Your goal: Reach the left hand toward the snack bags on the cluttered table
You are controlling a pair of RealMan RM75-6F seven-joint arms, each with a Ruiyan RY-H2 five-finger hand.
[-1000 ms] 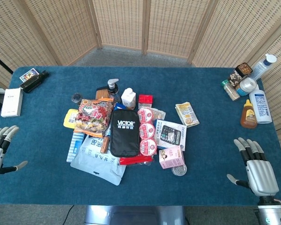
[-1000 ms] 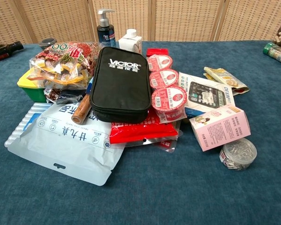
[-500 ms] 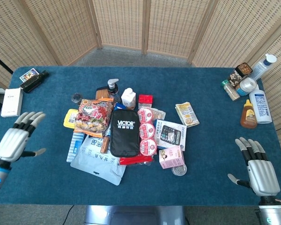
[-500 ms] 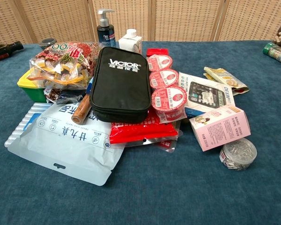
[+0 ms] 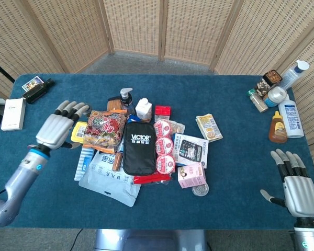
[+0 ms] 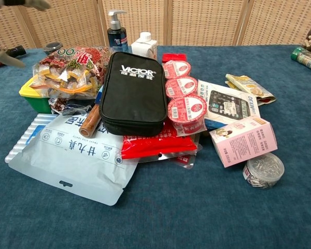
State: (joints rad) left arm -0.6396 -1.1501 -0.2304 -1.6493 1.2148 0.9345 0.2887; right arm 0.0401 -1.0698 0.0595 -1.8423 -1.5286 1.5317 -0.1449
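Note:
A clear snack bag (image 5: 105, 129) (image 6: 71, 72) of wrapped candies lies at the left of the pile, over a yellow tray (image 5: 77, 132) (image 6: 32, 94). My left hand (image 5: 59, 124) hovers open just left of that bag, fingers spread and pointing up the table; in the chest view only its fingertips (image 6: 9, 58) show at the top left corner. A pale blue pouch (image 5: 111, 177) (image 6: 75, 155) lies in front of the pile. My right hand (image 5: 294, 188) rests open near the front right edge, holding nothing.
A black Victor case (image 5: 139, 147) (image 6: 133, 92), three red-lidded cups (image 5: 164, 146), a calculator box (image 5: 191, 149), a pink box (image 5: 191, 175) and a pump bottle (image 5: 126, 98) crowd the middle. Bottles and jars (image 5: 278, 102) stand at the far right. A white box (image 5: 13, 113) lies far left.
My left hand has swung from the front left edge up and rightward, arriving beside the candy bag. The right hand slid slightly toward the right edge. The pile has not moved.

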